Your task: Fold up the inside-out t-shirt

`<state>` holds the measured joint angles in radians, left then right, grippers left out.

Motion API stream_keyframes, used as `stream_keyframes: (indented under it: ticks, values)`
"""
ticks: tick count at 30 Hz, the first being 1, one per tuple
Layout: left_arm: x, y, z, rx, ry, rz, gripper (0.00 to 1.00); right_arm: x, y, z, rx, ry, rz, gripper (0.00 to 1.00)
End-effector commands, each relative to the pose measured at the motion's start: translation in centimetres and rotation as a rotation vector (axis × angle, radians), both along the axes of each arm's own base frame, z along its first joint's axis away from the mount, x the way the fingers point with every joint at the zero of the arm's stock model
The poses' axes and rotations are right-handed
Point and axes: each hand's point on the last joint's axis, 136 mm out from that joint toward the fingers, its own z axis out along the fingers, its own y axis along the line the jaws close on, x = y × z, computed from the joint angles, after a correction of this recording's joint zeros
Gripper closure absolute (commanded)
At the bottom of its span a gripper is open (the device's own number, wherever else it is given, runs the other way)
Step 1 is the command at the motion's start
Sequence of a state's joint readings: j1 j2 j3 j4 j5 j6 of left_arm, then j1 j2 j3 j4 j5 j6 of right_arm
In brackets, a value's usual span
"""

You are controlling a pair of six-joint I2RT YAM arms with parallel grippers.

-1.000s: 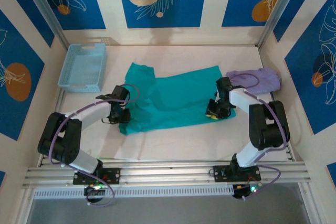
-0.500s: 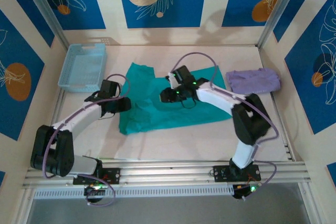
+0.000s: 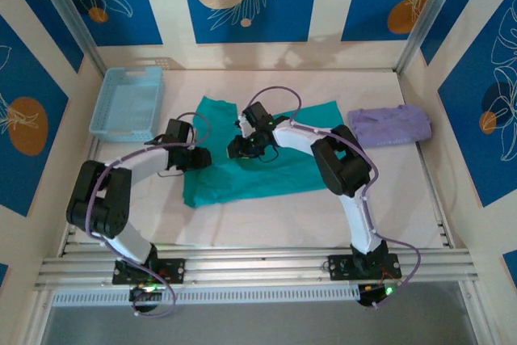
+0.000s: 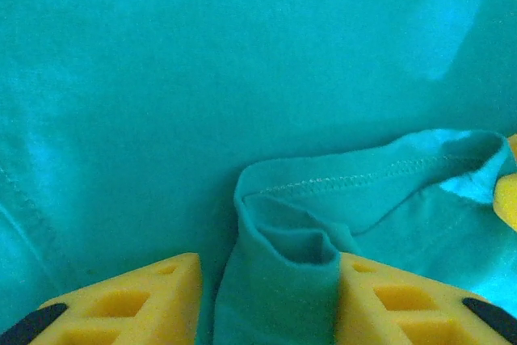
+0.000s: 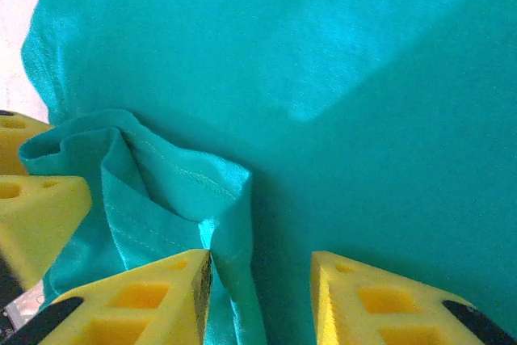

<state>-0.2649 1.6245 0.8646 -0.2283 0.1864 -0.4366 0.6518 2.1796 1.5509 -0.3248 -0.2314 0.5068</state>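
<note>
**Position.** The inside-out t-shirt (image 3: 271,177) lies spread on the middle of the counter (image 3: 266,228). Its left part reaches toward the blue basket (image 3: 128,103) in the far-left corner. A lavender garment (image 3: 389,124) sits well apart, by the right edge.

**Fingers.** Both arms meet over the shirt's left half.
- The left fingers (image 4: 129,300) stand partly spread. A raised ridge of hemmed cloth lies between them, touching 1 pad, with a thin gap at the other. It is not clamped.
- The right fingers (image 5: 137,300) are also spread. A fold rests against 1 pad and bare shirt shows across the rest of the gap, so nothing is pinched.

**Risks.**
1. Collision – each wrist view shows the other arm's yellow pad just beside the same small ridge. If both close together, the pads could strike each other or pull the ridge in opposite directions.
2. Partial grasp – the ridge is loose and off-centre in both gaps. A closing pinch may catch 1 layer only, or miss it, so the lift would peel or drop the cloth.
3. Drag – the right arm reaches across the shirt. A low sweep of its links or cable could bunch the flat part.
</note>
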Motion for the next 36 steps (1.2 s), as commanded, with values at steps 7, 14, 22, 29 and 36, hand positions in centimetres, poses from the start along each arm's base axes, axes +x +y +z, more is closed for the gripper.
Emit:
stream_keyframes:
  ticks: [7,14,22,29,36]
  values:
    - [1.0,-0.1,0.1,0.017,-0.034,-0.016,0.75,0.0,1.5,0.3,0.051,0.046,0.016,0.88]
    - [1.8,-0.3,2.1,0.019,-0.107,-0.041,0.91,0.8,-0.6,3.4,0.089,-0.011,-0.018,0.96]
    - [2.5,-0.9,2.6,-0.001,-0.129,-0.076,0.98,0.6,-1.9,4.1,0.109,-0.019,-0.034,0.97]
    - [3.8,-0.9,2.2,0.032,-0.139,-0.079,1.0,1.1,-2.2,3.5,0.106,-0.016,-0.055,0.97]
    - [5.5,-1.6,1.1,0.03,-0.132,-0.103,1.0,1.4,-3.0,2.0,0.061,-0.004,-0.093,0.97]
